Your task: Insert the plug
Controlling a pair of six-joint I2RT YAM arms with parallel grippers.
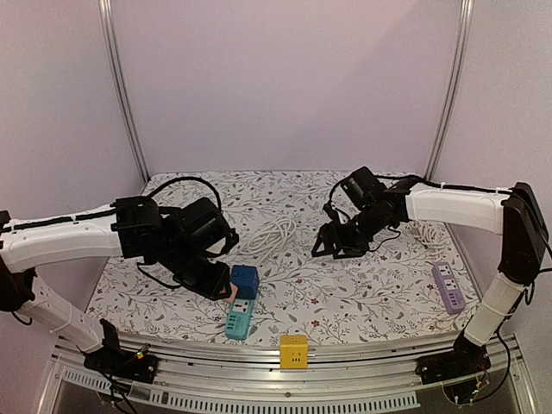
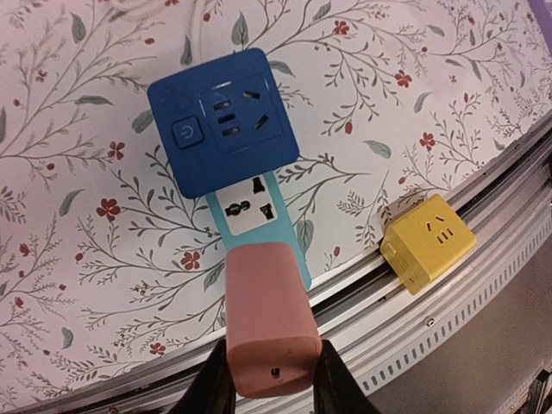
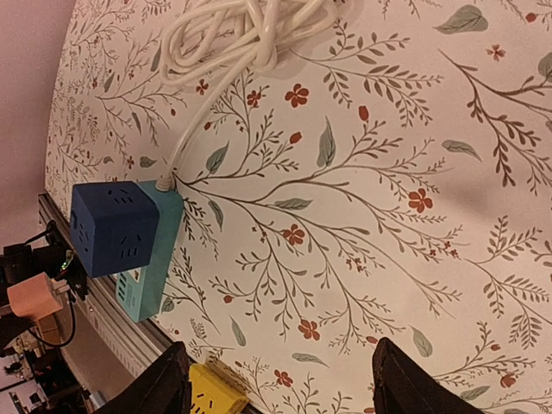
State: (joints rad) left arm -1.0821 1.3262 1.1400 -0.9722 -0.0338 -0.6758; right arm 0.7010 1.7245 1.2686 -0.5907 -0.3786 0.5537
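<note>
The pink plug (image 2: 267, 332) is clamped between the 2 fingers of the left gripper (image 2: 272, 379), which press on its 2 side faces. It sits over the near end of the teal power strip (image 2: 259, 211), just beside the blue cube socket (image 2: 222, 121) that stands on the strip's far end. Whether its prongs reach a socket cannot be told. 1 free outlet shows on the strip between plug and cube. The left arm reaches in from the left edge, bent at the elbow, with its wrist angled down toward the front middle of the floral table (image 1: 362, 297). The right arm stretches in from the right, forearm nearly level. The right gripper (image 3: 285, 388) hangs above bare cloth well apart from the strip, its fingers spread with nothing between them. Counted: 1 pink plug, 1 teal strip, 1 blue cube and 1 yellow cube socket (image 1: 293, 351) at the front rail. There is also 1 purple power strip (image 1: 448, 286) near the right edge and 1 coil of white cable (image 1: 274, 231) running to the teal strip.
</note>
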